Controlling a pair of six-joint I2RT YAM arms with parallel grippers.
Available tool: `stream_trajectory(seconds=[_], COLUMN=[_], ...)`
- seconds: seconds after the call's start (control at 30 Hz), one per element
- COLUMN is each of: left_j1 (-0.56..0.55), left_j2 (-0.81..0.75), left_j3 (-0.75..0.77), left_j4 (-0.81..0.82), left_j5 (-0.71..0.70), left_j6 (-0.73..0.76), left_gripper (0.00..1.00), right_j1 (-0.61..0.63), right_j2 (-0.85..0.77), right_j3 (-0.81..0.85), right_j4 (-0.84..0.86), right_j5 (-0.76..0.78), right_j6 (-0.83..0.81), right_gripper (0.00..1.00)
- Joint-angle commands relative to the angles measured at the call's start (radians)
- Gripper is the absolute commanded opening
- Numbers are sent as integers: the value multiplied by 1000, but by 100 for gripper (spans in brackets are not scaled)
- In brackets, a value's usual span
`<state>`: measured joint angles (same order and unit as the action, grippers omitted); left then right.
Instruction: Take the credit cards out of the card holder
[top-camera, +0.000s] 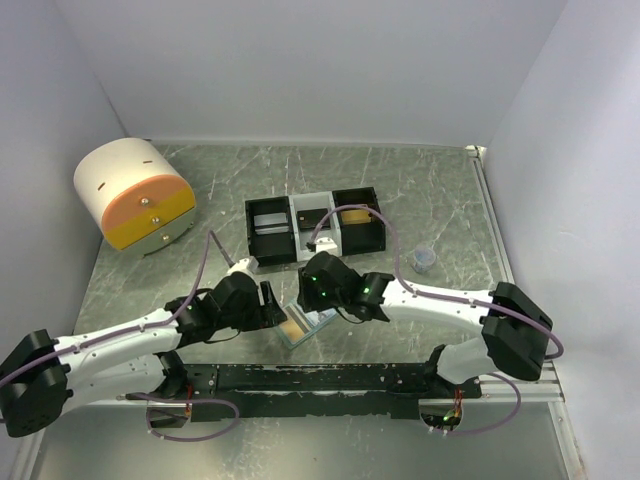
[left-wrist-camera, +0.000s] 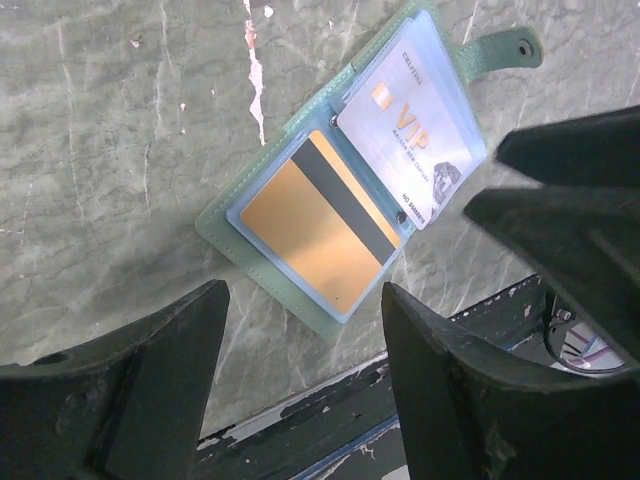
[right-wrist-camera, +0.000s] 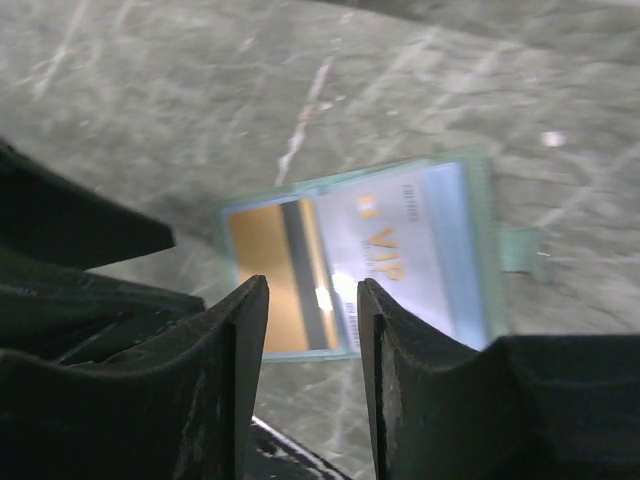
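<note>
The card holder (top-camera: 301, 326) lies open and flat on the table near the front edge, sage-green rim (left-wrist-camera: 262, 280) up, strap tab at its far end. A gold card with a black stripe (left-wrist-camera: 310, 225) fills one clear pocket and a white VIP card (left-wrist-camera: 410, 130) the other. My left gripper (top-camera: 272, 305) stands open just left of the holder, nothing between its fingers (left-wrist-camera: 303, 295). From the right, my right gripper (top-camera: 318, 292) hovers over the holder (right-wrist-camera: 482, 240), jaws apart and empty (right-wrist-camera: 312, 285). Below them show the gold card (right-wrist-camera: 260, 270) and the white card (right-wrist-camera: 410, 250).
A black-and-white three-compartment tray (top-camera: 300, 215) stands just behind the grippers. An orange-and-white round container (top-camera: 135, 195) sits at the back left. A small pale cup (top-camera: 424, 259) is to the right of the tray. The black front rail (top-camera: 320, 378) runs close below the holder.
</note>
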<state>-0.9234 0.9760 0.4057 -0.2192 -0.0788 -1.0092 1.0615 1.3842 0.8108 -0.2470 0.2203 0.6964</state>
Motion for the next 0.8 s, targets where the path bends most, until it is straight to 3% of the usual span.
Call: stream_trajectory(seconds=[0.0, 0.23, 0.47, 0.77], left_j1=[3, 2, 2, -10], left_j2=[-45, -95, -46, 84], left_j3=[18, 3, -1, 15], left_j4=[-35, -57, 4, 116], left_j5=[-32, -34, 42, 101], left_j6=[-27, -35, 10, 32], left_gripper=[74, 73, 72, 60], right_j1=[1, 2, -6, -25], right_j2=[30, 146, 218, 217], right_j3=[-55, -56, -10, -94], right_j4=[183, 234, 115, 190], right_j5=[-214, -272, -118, -191], right_j6=[32, 46, 27, 80], right_gripper=[40, 35, 35, 35])
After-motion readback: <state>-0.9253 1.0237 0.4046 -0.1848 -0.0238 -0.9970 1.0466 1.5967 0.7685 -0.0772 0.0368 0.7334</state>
